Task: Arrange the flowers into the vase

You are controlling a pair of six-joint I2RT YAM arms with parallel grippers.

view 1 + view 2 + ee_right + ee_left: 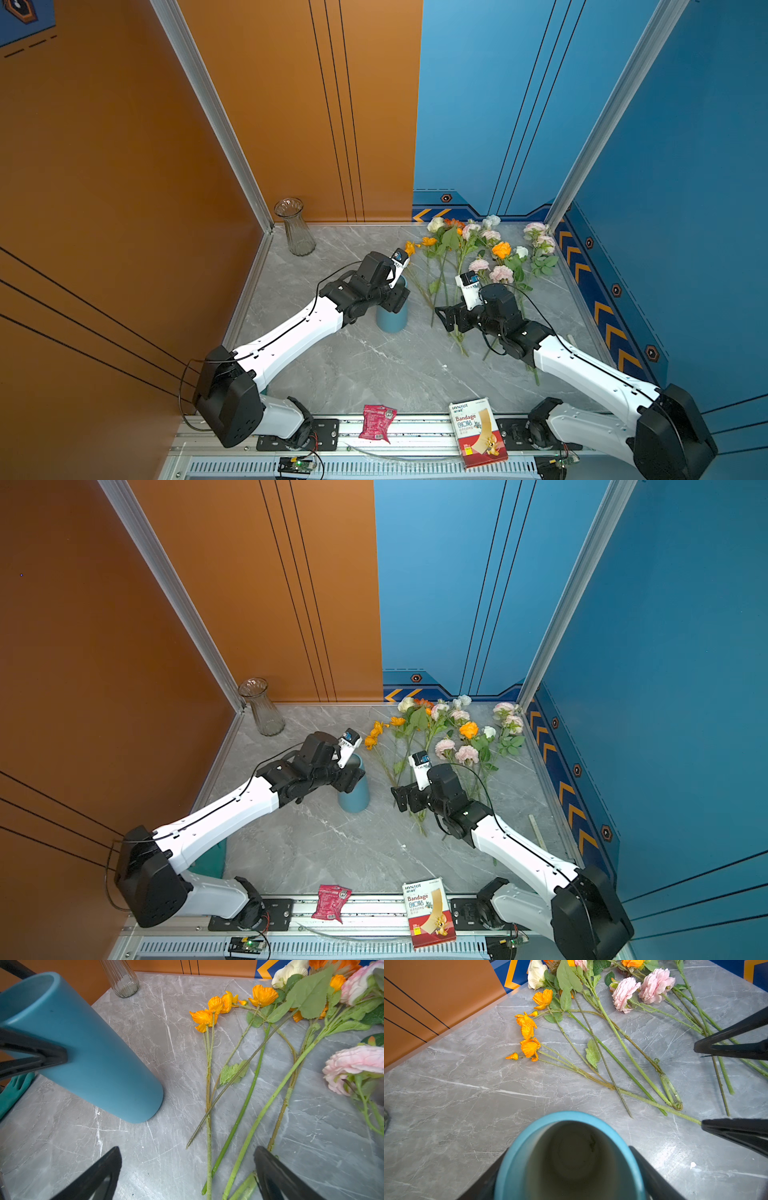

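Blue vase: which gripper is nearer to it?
Left. The left gripper clasps the blue vase near its top; the right gripper hangs open over the flower stems beside it, apart.

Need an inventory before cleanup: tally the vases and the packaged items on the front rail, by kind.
blue vase: 1
clear glass vase: 1
bandage box: 1
red packet: 1
Total: 4
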